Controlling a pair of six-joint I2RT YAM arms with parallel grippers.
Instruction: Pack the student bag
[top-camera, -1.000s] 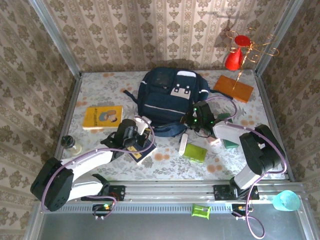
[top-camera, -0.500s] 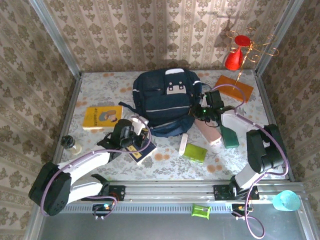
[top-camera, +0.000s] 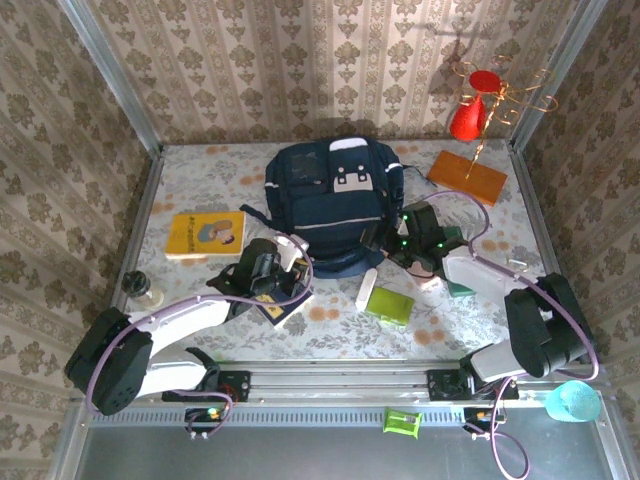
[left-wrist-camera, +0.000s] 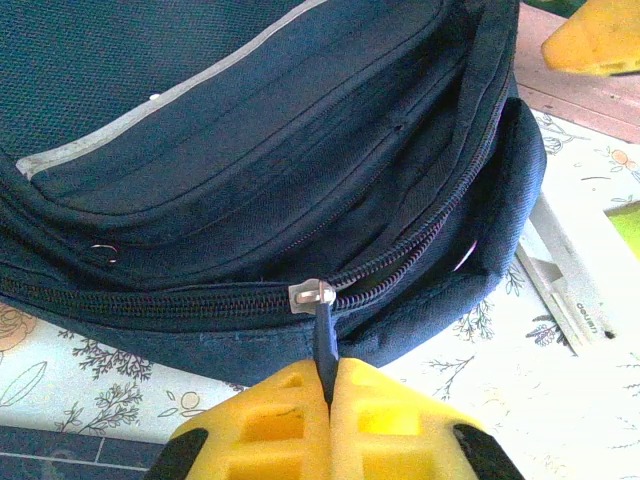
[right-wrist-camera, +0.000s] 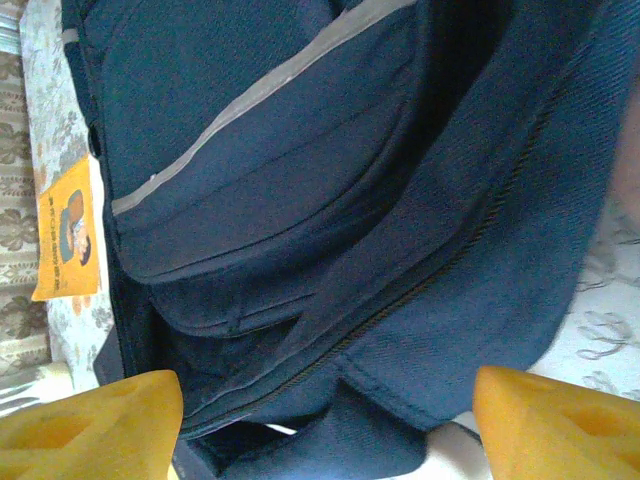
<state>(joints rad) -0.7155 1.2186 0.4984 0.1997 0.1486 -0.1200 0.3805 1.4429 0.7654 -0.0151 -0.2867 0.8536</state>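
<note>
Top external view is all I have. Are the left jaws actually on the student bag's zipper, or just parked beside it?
Observer: On it. The left wrist camera shows the left jaws pressed shut on the dark zipper pull, which hangs from the silver slider of the student bag.
Operator: Is that zipper open at all?
Observer: Partly. The teeth are meshed to the left of the slider and parted to its right.
Operator: And the right jaws?
Observer: The right wrist camera shows the right jaws spread wide, with the bag's fabric ahead between them and no grip on it that I can see.
</note>
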